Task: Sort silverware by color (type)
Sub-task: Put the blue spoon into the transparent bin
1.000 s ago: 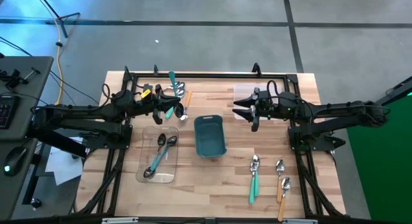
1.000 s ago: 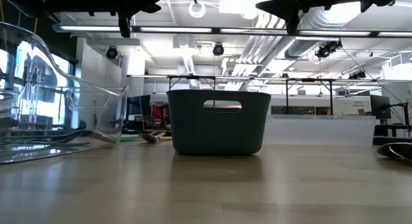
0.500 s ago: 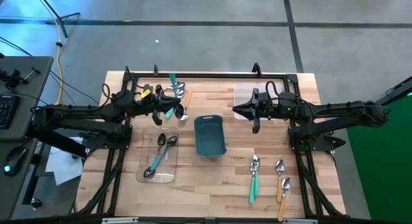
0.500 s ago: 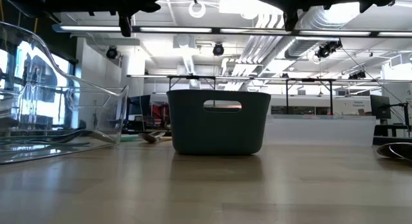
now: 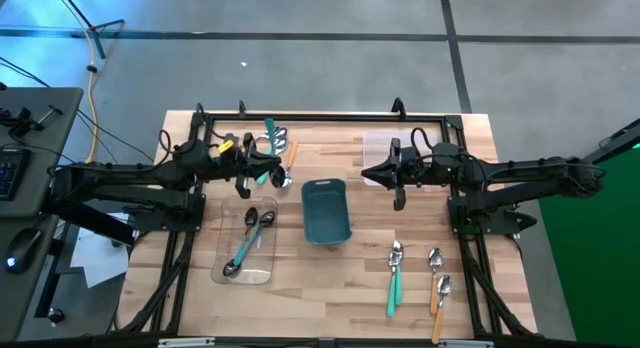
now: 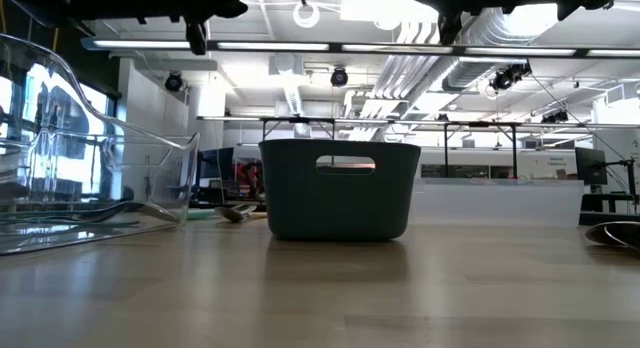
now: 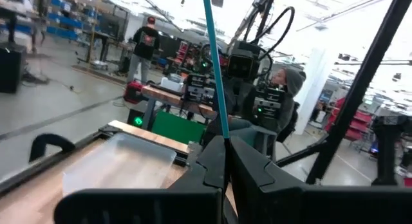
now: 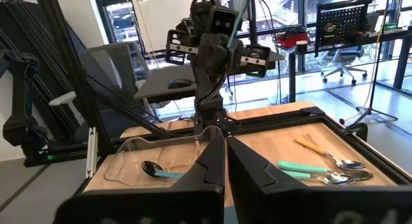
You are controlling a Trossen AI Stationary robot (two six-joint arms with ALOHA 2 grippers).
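Observation:
My left gripper [image 5: 272, 174] hovers above the table's far left, shut on a teal-handled spoon [image 5: 267, 126]. The spoon's handle [image 7: 214, 56] rises past the fingers, and its dark bowl shows just below them. Under it, more silverware [image 5: 280, 143] lies near the far edge, with teal and orange handles [image 8: 308, 145]. My right gripper [image 5: 366, 174] hangs shut and holding nothing, right of the teal bin [image 5: 325, 210]. Teal and orange spoons [image 5: 396, 273] lie at the near right. A clear tray [image 5: 262, 274] at the near left holds dark spoons and a teal one [image 8: 154, 169]. My left gripper pinches the teal spoon's thin handle [image 7: 224, 132] between its two fingers. The fingers are level and point toward the table's right, lying across the handle. The spoon is lifted clear of the table. Its handle stands up, tilted toward the far edge.
A second clear tray [image 5: 378, 144] sits at the far right, close behind my right gripper. The teal bin stands in the middle between the arms. A dark frame [image 5: 320, 116] runs along the table's far edge. People and equipment show in the room beyond.
My right gripper has shut on nothing while staying above the table right of the bin. My left gripper keeps hold of the teal spoon.

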